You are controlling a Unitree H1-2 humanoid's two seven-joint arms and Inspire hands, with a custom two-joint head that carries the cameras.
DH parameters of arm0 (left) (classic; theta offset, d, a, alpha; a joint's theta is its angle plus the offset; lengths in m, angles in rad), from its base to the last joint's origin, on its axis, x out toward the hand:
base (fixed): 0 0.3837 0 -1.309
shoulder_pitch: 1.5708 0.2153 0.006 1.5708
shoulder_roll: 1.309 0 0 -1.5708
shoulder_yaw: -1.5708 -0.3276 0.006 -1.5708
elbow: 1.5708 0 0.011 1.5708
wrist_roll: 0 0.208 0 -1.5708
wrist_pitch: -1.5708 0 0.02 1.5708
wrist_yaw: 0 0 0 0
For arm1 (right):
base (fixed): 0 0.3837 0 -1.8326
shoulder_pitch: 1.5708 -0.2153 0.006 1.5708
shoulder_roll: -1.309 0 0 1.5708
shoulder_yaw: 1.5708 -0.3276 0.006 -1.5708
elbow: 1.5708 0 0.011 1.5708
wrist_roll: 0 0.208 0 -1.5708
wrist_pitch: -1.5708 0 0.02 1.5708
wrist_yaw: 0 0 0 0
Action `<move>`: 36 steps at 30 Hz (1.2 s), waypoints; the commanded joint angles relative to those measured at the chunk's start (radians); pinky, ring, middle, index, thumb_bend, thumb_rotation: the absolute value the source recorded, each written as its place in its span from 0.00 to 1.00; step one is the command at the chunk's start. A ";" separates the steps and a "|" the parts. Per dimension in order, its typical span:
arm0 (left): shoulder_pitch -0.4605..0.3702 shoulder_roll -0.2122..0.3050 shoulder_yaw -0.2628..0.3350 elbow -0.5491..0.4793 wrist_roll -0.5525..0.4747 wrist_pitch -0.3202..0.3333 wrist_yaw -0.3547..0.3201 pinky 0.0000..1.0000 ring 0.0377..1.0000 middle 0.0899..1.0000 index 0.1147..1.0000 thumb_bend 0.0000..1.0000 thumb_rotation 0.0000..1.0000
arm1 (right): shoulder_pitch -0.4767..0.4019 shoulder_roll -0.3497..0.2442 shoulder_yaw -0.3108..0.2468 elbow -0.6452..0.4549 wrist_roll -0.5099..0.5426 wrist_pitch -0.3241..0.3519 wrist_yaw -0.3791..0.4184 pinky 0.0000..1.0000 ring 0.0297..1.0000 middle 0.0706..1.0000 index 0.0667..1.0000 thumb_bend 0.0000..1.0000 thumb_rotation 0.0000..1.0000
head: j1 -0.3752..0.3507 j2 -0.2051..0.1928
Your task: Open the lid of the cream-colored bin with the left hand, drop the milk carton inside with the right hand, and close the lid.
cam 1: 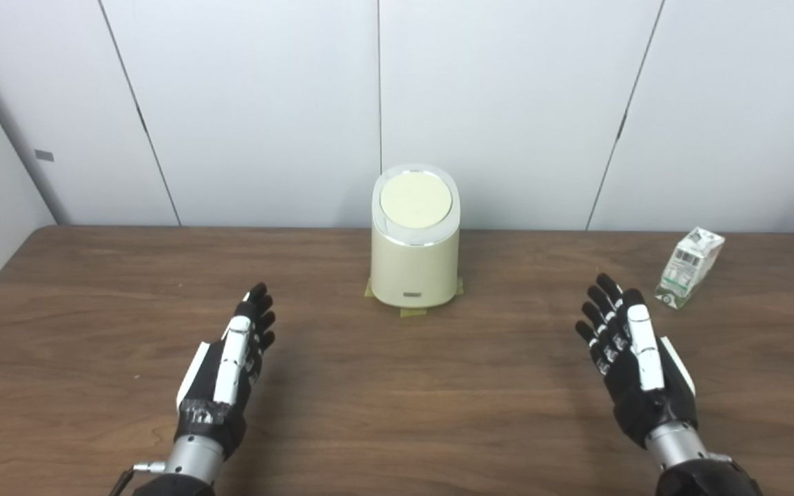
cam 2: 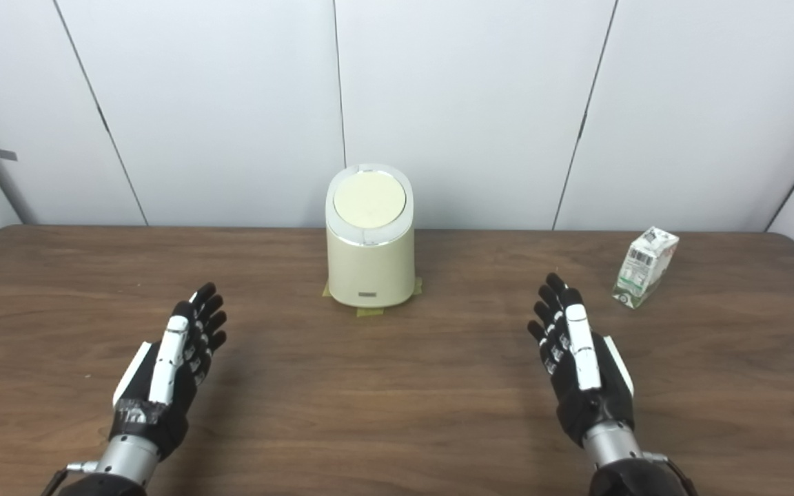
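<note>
The cream-colored bin [cam 1: 414, 265] stands upright at the middle back of the table, its round lid [cam 1: 415, 200] shut flat on top. A small white and green milk carton [cam 1: 689, 267] stands at the far right of the table. My left hand [cam 1: 228, 368] hovers low over the table, front left of the bin, open with fingers stretched forward. My right hand [cam 1: 635, 358] is open too, front right of the bin and a short way in front of and left of the carton. Neither hand touches anything.
The brown wooden table [cam 1: 397, 406] spans the whole view. Yellow tape patches [cam 1: 412, 311] mark the bin's foot. White wall panels [cam 1: 266, 103] rise right behind the table's far edge.
</note>
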 commanded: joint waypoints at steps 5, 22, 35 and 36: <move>-0.035 0.012 -0.003 -0.040 0.008 -0.006 0.001 1.00 1.00 1.00 1.00 0.57 1.00 | -0.034 -0.006 -0.001 -0.026 0.002 -0.027 0.011 0.97 0.98 0.98 0.95 0.59 0.86 | 0.001 0.001; -0.032 0.011 0.000 -0.043 0.001 -0.017 0.000 1.00 1.00 1.00 1.00 0.55 0.96 | -0.024 -0.016 0.005 -0.027 0.002 -0.038 0.023 0.96 0.98 0.97 0.95 0.58 0.86 | -0.019 -0.019; -0.225 0.125 -0.066 -0.084 0.201 0.086 -0.027 0.97 0.98 0.97 1.00 0.73 0.60 | 0.004 -0.012 0.011 -0.031 0.005 -0.047 0.045 0.96 0.97 0.97 0.95 0.55 0.86 | -0.029 -0.092; -0.251 0.125 -0.064 -0.076 0.216 0.086 -0.033 0.94 0.97 0.96 1.00 0.74 0.58 | 0.005 -0.011 0.015 -0.031 0.002 -0.049 0.046 0.96 0.97 0.97 0.95 0.55 0.86 | -0.029 -0.098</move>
